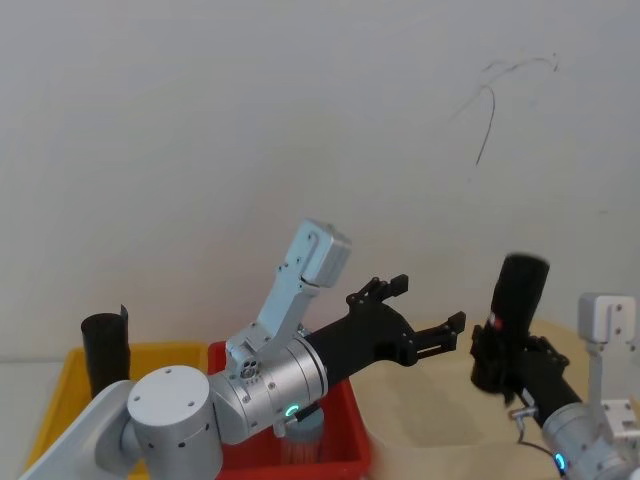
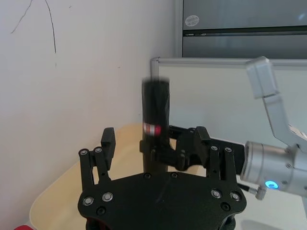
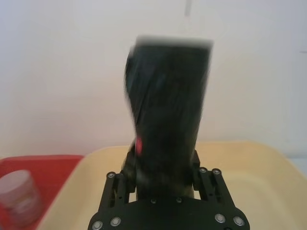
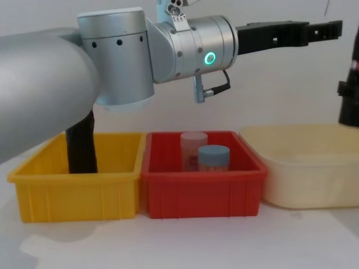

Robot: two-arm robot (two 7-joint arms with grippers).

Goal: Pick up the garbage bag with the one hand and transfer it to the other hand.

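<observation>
The garbage bag [image 1: 520,295], a tall black roll with a red-and-white label band, stands upright in my right gripper [image 1: 508,368], which is shut on its lower part above the cream basin. The right wrist view shows the roll [image 3: 168,110] rising from between the fingers. My left gripper [image 1: 430,302] is open and stretched out toward the roll, a short gap to its left, touching nothing. In the left wrist view the roll [image 2: 156,110] stands just beyond the left fingers [image 2: 108,143]. The roll [image 4: 354,78] also shows at the right edge of the chest view.
A yellow bin [image 4: 33,185] on the left holds another black roll [image 4: 81,145]. The red bin [image 4: 202,193] in the middle contains two jars [image 4: 213,158]. A cream basin [image 4: 308,179] sits on the right, below the held roll. A white wall stands close behind.
</observation>
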